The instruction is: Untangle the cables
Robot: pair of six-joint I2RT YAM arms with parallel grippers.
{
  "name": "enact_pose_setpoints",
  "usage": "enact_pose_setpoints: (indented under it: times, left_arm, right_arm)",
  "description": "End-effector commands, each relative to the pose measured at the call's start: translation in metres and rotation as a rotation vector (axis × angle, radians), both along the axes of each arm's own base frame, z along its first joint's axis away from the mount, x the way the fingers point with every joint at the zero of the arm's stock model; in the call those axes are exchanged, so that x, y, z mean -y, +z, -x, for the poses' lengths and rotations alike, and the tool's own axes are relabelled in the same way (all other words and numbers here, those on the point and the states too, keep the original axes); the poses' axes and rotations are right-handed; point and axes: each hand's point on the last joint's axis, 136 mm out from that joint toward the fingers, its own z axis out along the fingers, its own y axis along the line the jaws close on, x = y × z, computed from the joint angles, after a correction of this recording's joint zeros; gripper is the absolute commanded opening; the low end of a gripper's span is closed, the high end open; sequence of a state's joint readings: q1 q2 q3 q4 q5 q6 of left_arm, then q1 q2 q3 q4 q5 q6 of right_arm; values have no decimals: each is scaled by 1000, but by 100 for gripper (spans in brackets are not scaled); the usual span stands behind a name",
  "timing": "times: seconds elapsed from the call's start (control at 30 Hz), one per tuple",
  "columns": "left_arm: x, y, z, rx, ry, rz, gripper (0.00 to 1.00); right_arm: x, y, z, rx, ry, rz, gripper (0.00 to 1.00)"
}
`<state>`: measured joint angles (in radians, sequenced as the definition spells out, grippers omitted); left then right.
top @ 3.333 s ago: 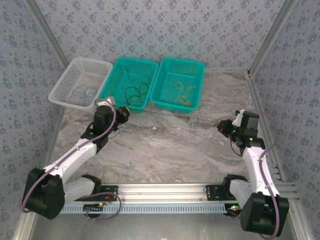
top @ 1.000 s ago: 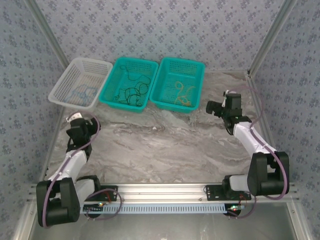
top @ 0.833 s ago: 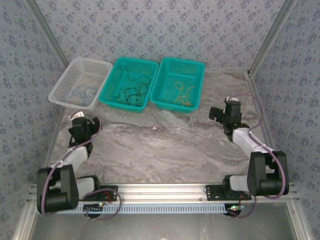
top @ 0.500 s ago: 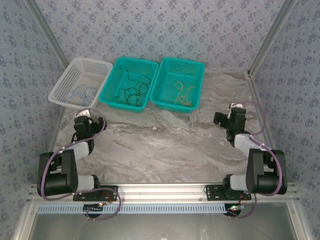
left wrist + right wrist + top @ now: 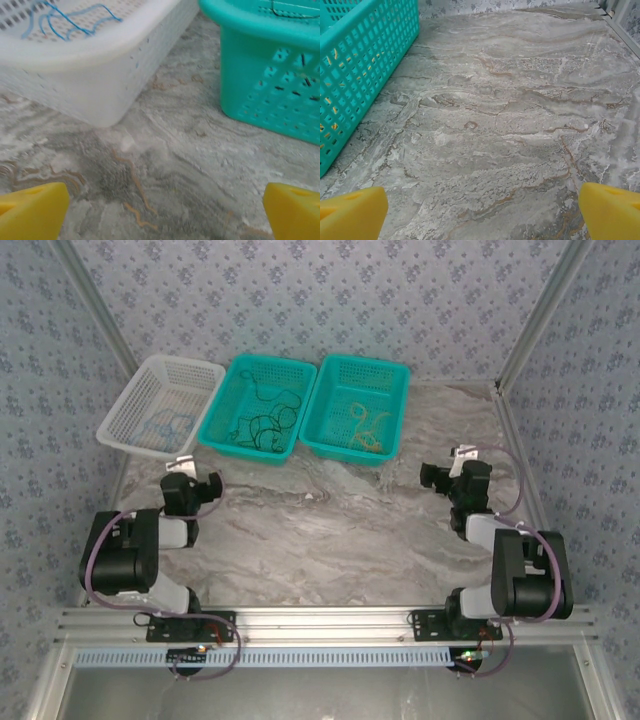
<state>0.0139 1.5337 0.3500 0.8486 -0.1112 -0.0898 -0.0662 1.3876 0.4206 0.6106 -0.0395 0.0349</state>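
Left wrist: left hand spread wide, empty; right hand likewise.

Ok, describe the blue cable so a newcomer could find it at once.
Along the far edge of the marble table, take the leftmost, white basket. The blue cable lies inside it as thin loose loops. Its neighbours, the black cable and the yellow cable, lie in teal baskets instead.

Top view high, angled down, wrist views low over table
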Motion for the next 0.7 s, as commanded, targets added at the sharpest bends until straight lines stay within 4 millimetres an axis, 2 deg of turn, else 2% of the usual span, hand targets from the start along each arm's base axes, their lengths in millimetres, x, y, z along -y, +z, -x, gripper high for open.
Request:
enact_pose_setpoints:
  times: [0.0,0.23,0.33,0.37,0.43,0.5,0.63,0.67]
  left_arm:
    - [-17,20,-7,53,120,-76,99]
    - [-17,20,-7,54,121,-75,99]
    - [-17,19,-7,54,122,-76,99]
    - [-16,20,-7,55,120,-76,99]
    - [-16,20,-7,57,117,-77,99]
    - [-16,20,-7,55,116,-75,99]
    - [-16,20,-7,55,115,-77,99]
    - [-16,20,-7,55,115,-76,99]
  right_arm:
    - [3,3,-1,69,-4,46,100]
    - [-8,4,13,153,24,96,100]
    - [-18,-9,9,134,62,132,100]
    - [-18,-11,3,122,49,155,100]
    - [-2,-18,-7,24,-32,105,100]
    - [7,-17,-6,34,-45,70,100]
    - [5,-17,-7,31,-41,84,100]
    - [-3,-18,-8,32,9,71,100]
